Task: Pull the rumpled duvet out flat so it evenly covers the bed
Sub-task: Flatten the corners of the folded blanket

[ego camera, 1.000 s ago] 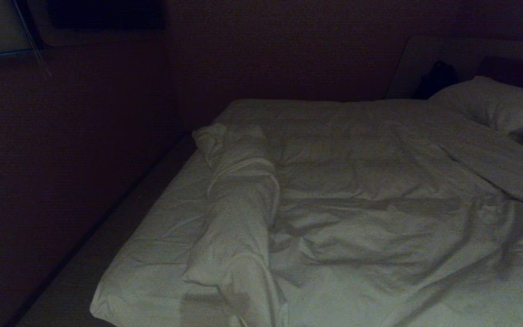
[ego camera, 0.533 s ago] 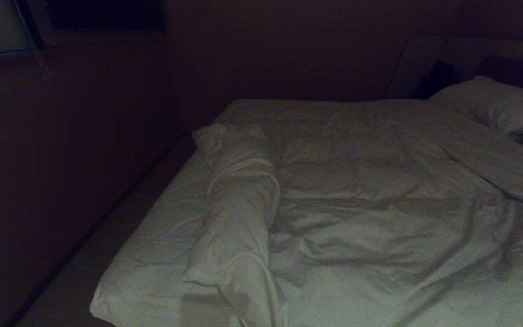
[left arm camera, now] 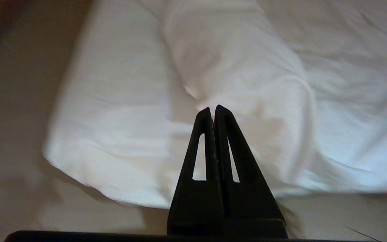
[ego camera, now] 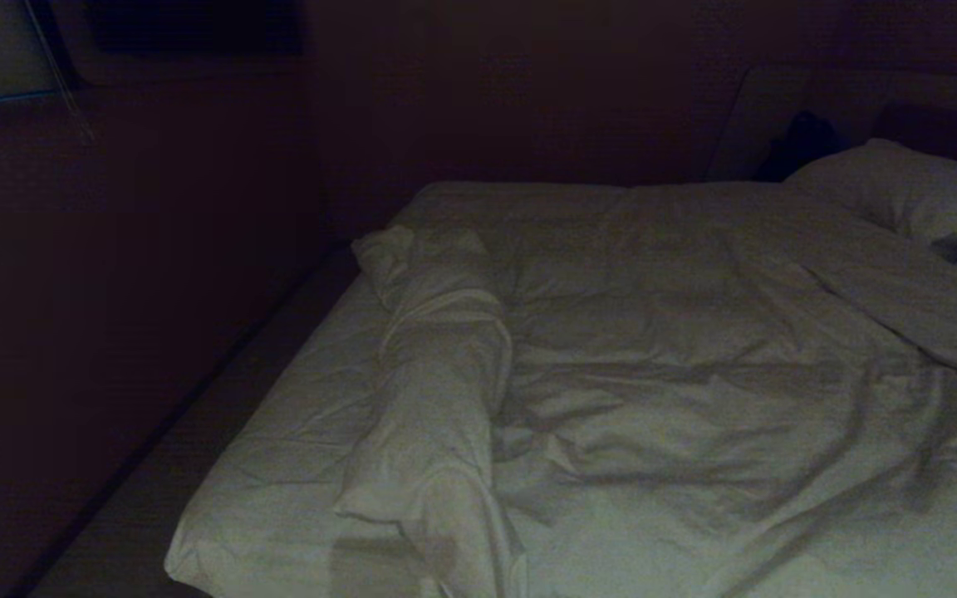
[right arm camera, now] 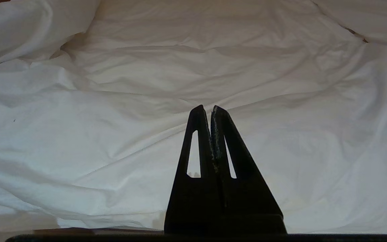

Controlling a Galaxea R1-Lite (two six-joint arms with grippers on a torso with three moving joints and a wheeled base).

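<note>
Nothing in the head view has shifted since the earlier frames: bedding lies as it did and neither arm enters that view. Working left to right, the bare fitted sheet (ego camera: 296, 432) shows along the left side of the bed (ego camera: 138, 515), where the duvet (ego camera: 653, 390) is folded back on itself into a long rolled ridge (ego camera: 437, 390) running from the near side toward the far side. Across the middle and right the duvet lies spread but creased, reaching the pillow (ego camera: 910, 187). In its wrist view the left gripper (left arm camera: 212, 108) hovers off the near corner, fingers pressed together and empty, aimed at the ridge's lower end. Likewise closed and empty, the right gripper (right arm camera: 207, 107) hangs over the wrinkled spread. Judged soft, puffy and yielding, the duvet is best pinched at the ridge's folded edge.
</note>
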